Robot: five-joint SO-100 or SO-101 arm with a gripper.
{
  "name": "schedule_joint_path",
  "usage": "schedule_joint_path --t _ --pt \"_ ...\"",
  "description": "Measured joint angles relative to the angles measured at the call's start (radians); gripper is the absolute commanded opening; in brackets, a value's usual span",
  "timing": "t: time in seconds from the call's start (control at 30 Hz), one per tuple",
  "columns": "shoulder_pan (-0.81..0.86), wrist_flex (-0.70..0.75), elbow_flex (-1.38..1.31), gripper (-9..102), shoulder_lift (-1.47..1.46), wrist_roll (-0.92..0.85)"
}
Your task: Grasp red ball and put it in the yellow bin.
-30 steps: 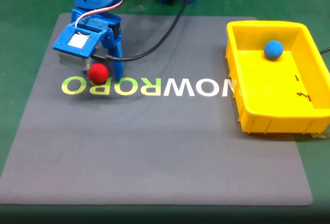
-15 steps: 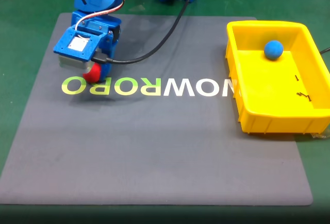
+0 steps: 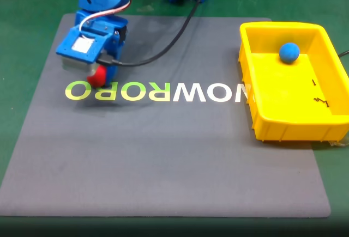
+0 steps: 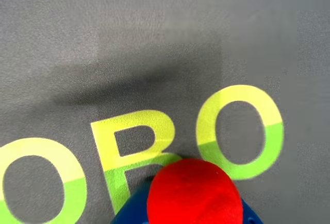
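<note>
Inside yellow bin point(image 3: 262, 111), blue ball point(image 3: 289, 52), fixed view.

The small bright red ball point(image 4: 195, 193) looks matt and faintly fuzzy, like foam, with no sharp highlight in the wrist view. The wide dark grey mat point(image 3: 163, 155) on the surface has a fine-grained, cloth-like weave and a dull finish; its printed yellow-green letters point(image 4: 240, 131) lie flat and smooth. The bright yellow rectangular plastic bin point(image 3: 283, 125) at the mat's right edge is smooth and slightly glossy along its rim. The small blue ball point(image 3: 289, 52) inside it looks matt. The blue plastic gripper point(image 3: 98, 76) has a hard, smooth, satin shell, and the black cable point(image 3: 169, 43) is sleek, rubbery. The green surface point(image 3: 27, 41) looks matt.
</note>
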Motion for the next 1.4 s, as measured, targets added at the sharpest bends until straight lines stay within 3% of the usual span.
schedule_joint_path --t 0.33,0.8,1.1,1.4 --pt "-0.115 0.0 0.144 0 0.382 0.048" --pt "-0.635 -0.054 0.505 0 0.928 0.238" --pt "-0.894 -0.138 0.508 0 0.919 0.339" --pt "-0.98 -0.307 0.508 0 0.744 0.365"
